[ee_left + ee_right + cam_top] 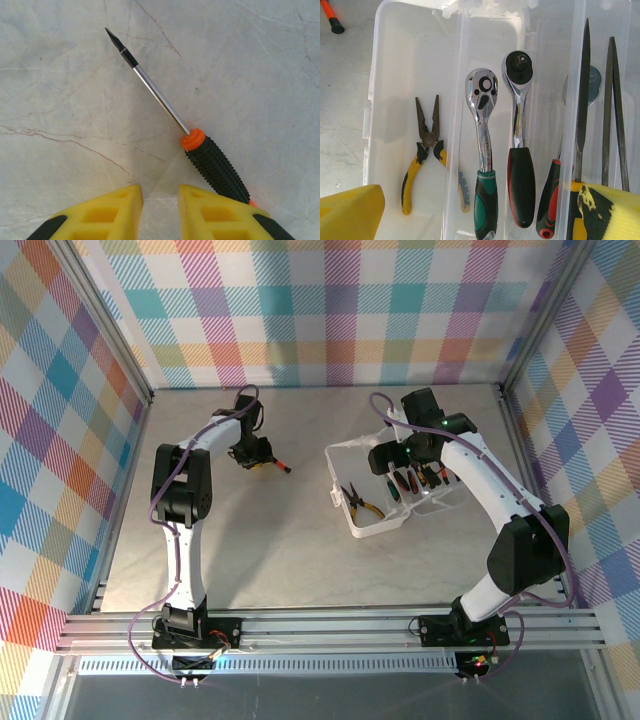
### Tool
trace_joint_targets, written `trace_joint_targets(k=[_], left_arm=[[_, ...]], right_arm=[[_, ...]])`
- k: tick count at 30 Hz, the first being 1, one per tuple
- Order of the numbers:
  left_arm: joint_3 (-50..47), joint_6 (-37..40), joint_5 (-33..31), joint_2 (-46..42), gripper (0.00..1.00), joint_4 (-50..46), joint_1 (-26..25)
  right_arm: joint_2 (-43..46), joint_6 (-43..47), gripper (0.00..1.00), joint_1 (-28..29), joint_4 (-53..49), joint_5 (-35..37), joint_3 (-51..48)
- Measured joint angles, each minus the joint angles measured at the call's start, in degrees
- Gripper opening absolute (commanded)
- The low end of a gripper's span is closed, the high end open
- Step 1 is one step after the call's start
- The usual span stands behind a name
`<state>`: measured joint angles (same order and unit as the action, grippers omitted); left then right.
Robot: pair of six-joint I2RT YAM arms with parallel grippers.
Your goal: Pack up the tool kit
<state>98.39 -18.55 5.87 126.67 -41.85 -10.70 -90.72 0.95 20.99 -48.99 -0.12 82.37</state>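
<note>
Left claw (159, 200): open and holding nothing; bare table (60, 90) shows between its two yellow fingers (105, 215).
Loose screwdriver (210, 162): lies flat on the table, with a black ribbed handle, an orange collar and a bright shaft. The tip points away from the left claw. The end of the handle runs under the finger on the right of the left wrist view, not into the gap.
Case (374, 75): translucent white and lying open on the table under the right arm. In the top view it sits to the right of the loose screwdriver and well apart from it.
Right claw (477, 192): open wide above the case, with one yellow finger at each lower corner of the right wrist view and nothing between them gripped.
Pliers (427, 150): yellow-handled, alone in the left section of the case, with the nose pointing away from the right claw (whether that section is a tray or the opened lid cannot be told).
Green-handled ratchet (482, 150): in the middle section, chrome head uppermost.
Red-and-black-handled ratchet (520, 150): just beside the green-handled ratchet on its right, lying parallel to it.
Ratchet handle (547, 200): red and black, at the right edge of the middle section; the shaft is hard to make out.
Dark pointed tools (583, 100): three slender ones in the right section, their lower ends hidden behind the right claw's finger.
</note>
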Motion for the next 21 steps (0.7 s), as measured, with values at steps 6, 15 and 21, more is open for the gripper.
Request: trace_joint_targets(k=[6,15,21], left_arm=[[-4.50,-0.92,-0.79,-4.92,0.51,-0.50,0.13],[-4.26,-7.19,4.46,-8.50,0.66,2.27,0.11],[-2.86,-10.25,5.05,-2.47,0.67,2.69,-0.07]], right_arm=[[-0.02,0.00,0.99,0.00,0.04,-0.46,0.02],[-1.20,0.02,0.99,0.00,-1.18,-1.25,3.91],[-1.46,1.20,0.99,-0.07,-1.95,-1.99,7.67]])
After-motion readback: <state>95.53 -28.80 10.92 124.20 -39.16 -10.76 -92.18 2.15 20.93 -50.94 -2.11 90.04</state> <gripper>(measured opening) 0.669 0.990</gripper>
